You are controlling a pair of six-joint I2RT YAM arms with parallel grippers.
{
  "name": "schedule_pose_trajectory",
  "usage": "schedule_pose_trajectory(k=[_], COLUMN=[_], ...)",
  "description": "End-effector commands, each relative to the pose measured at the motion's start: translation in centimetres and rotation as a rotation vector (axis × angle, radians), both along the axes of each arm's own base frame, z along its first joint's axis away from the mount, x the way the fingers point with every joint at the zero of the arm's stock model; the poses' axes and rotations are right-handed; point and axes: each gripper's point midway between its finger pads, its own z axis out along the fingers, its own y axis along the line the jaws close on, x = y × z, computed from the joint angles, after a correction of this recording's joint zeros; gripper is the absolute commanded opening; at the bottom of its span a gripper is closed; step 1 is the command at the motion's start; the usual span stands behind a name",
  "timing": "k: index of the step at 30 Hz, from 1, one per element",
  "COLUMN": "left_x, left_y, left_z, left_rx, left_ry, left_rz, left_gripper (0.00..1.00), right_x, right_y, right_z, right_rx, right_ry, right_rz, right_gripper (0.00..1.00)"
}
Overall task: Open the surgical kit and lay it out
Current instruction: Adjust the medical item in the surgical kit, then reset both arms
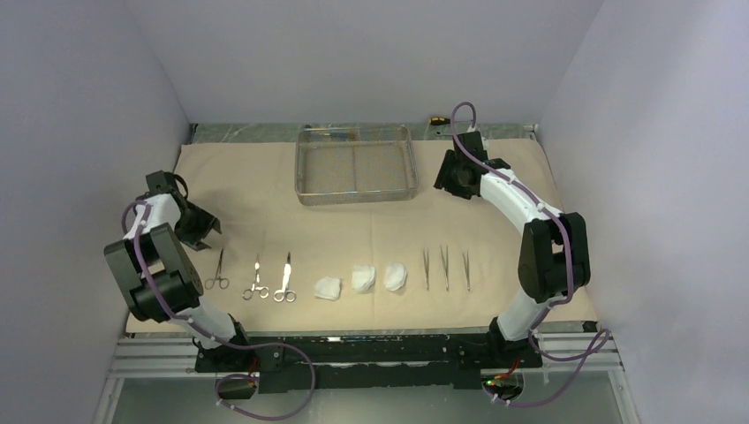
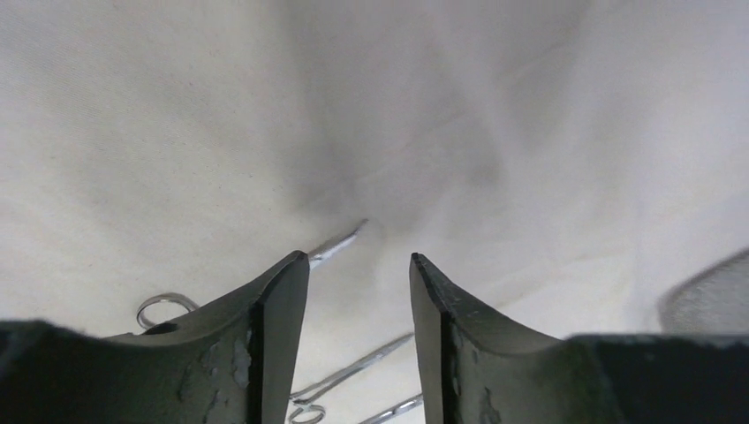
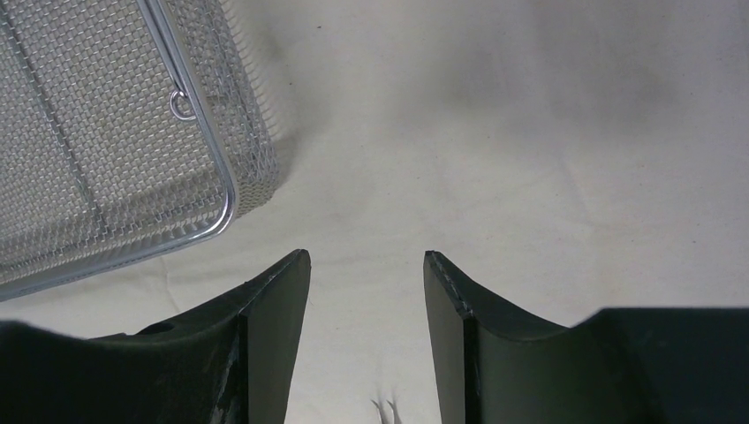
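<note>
**Left hand (image 2: 358, 261) and right hand (image 3: 366, 256) both empty over the spread cloth (image 1: 265, 199)**

Each hand has its jaws moderately parted with nothing between them. The left hangs by the clamps (image 1: 256, 278), and the right hangs beside the tray (image 1: 355, 202). The cloth lies flat on the table with the tray at its far middle. Clamps, gauze pads (image 1: 363, 279) and tweezers (image 1: 445, 268) form a row along the near side.

The steel clamps look stiff and slick, so a pinch across the shanks is likely safer than one at the rings. The tweezers are thin and lie low, so mid-length seems the best hold. The gauze is soft and light and can be nipped from above.

Only the top view shows the whole row. The left wrist view shows clamp tips and rings. The right wrist view shows the tray's mesh corner and the tweezer tips.
</note>
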Motion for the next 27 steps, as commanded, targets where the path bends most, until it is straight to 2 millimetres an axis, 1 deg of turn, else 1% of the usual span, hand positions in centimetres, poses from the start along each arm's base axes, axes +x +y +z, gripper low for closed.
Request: schedule_pose_trajectory(k=[1, 3, 5, 6, 8, 9, 11, 14, 15, 18, 21, 22, 24, 27], left_x=[2.3, 2.7, 2.9, 3.1, 3.1, 2.8, 2.0, -0.1, -0.9, -4.0, -7.2, -8.4, -10.6, -13.6], left_y=[1.3, 0.9, 0.2, -0.2, -1.3, -1.7, -3.1, -5.1, -5.5, -6.9, -8.4, -8.8, -9.2, -9.6], left_z=[7.5, 10.3, 13.1, 14.9, 17.8, 19.1, 22.0, 24.9, 25.7, 27.9, 29.4, 29.8, 30.5, 31.7], left_rx=[0.128, 0.150, 0.166, 0.179, 0.199, 0.227, 0.267, 0.280, 0.280, 0.265, 0.248, 0.250, 0.265, 0.300], left_ry=[-0.158, -0.209, -0.263, -0.304, -0.366, -0.385, -0.444, -0.507, -0.527, -0.578, -0.629, -0.643, -0.660, -0.690], left_rz=[-0.004, -0.003, -0.010, -0.017, -0.048, -0.058, -0.098, -0.146, -0.146, -0.159, -0.187, -0.193, -0.191, -0.189], left_gripper=[0.54, 0.59, 0.63, 0.66, 0.74, 0.78, 0.86, 0.98, 0.99, 0.99, 0.99, 0.99, 0.99, 0.99], right_x=[0.3, -0.2, -0.9, -1.3, -2.3, -3.0, -4.5, -7.4, -8.3, -11.2, -13.9, -15.0, -16.6, -18.7], right_y=[0.0, 0.3, 0.1, -0.3, -1.2, -1.7, -2.9, -5.0, -5.6, -7.5, -9.0, -9.5, -10.2, -10.7], right_z=[4.3, 5.3, 6.4, 6.9, 8.3, 9.0, 10.3, 11.9, 12.4, 14.7, 16.9, 17.9, 19.3, 21.5], right_rx=[0.042, 0.057, 0.061, 0.056, 0.033, 0.019, -0.013, -0.068, -0.084, -0.137, -0.178, -0.181, -0.187, -0.175], right_ry=[-0.097, -0.125, -0.156, -0.171, -0.202, -0.217, -0.249, -0.294, -0.312, -0.364, -0.412, -0.438, -0.469, -0.521], right_rz=[-0.019, 0.004, 0.001, -0.006, -0.029, -0.042, -0.065, -0.106, -0.118, -0.149, -0.162, -0.175, -0.194, -0.198], right_gripper=[0.55, 0.57, 0.61, 0.63, 0.66, 0.68, 0.72, 0.78, 0.80, 0.86, 0.98, 0.99, 0.99, 0.99])
